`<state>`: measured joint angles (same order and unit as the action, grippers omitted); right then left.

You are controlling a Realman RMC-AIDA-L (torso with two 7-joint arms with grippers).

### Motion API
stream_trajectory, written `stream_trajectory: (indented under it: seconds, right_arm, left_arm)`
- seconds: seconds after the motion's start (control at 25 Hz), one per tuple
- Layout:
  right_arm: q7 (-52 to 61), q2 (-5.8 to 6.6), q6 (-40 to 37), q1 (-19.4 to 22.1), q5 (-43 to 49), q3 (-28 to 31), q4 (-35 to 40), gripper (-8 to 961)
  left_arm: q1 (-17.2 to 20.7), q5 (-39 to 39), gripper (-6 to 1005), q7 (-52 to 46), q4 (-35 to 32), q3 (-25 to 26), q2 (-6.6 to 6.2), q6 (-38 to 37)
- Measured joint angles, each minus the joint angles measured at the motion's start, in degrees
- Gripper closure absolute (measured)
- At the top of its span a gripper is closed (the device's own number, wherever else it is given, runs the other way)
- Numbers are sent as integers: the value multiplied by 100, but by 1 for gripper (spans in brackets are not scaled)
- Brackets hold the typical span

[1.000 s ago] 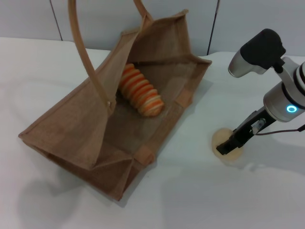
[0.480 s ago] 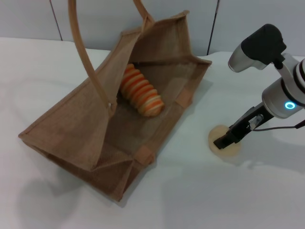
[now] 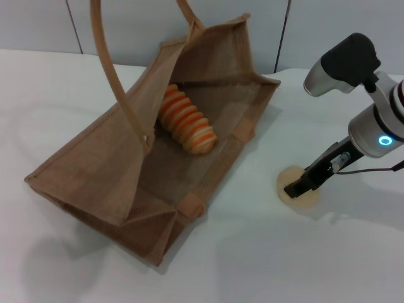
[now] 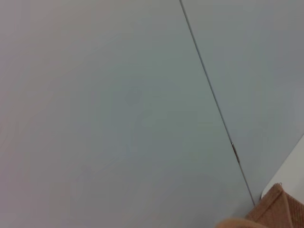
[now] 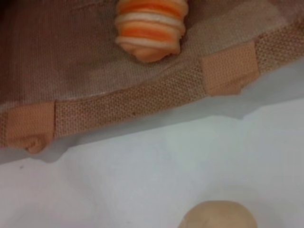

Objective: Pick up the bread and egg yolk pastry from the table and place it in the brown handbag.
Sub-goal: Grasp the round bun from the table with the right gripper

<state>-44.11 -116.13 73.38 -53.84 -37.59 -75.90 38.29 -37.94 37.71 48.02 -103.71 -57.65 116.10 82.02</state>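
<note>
The brown handbag [image 3: 95, 164] lies on its side on the white table with its mouth open toward me; its edge also shows in the right wrist view [image 5: 118, 104] and a corner in the left wrist view [image 4: 278, 211]. The striped orange and cream bread [image 3: 186, 123] lies inside the bag, also seen in the right wrist view [image 5: 151, 26]. The pale round egg yolk pastry [image 3: 287, 177] rests on the table right of the bag, also in the right wrist view [image 5: 218, 214]. My right gripper [image 3: 295, 188] is down over the pastry. My left gripper is out of view.
The bag's two long strap handles [image 3: 110, 69] rise out of the top of the head view. A grey panelled wall [image 3: 38, 25] stands behind the table. Bare white table [image 3: 265, 259] lies in front of the bag and pastry.
My right gripper has shifted a little to the left over the pastry, and the pastry appears nudged slightly left with it. The bag and bread have not moved.
</note>
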Motion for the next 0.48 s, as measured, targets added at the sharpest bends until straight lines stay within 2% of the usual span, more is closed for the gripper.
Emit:
stream_trajectory:
  seconds: [0.48]
  right_arm:
    - [6,6,1,-14,-7,7,51,406]
  left_arm:
    - [27,0,887,-7,-13,0,0,-11]
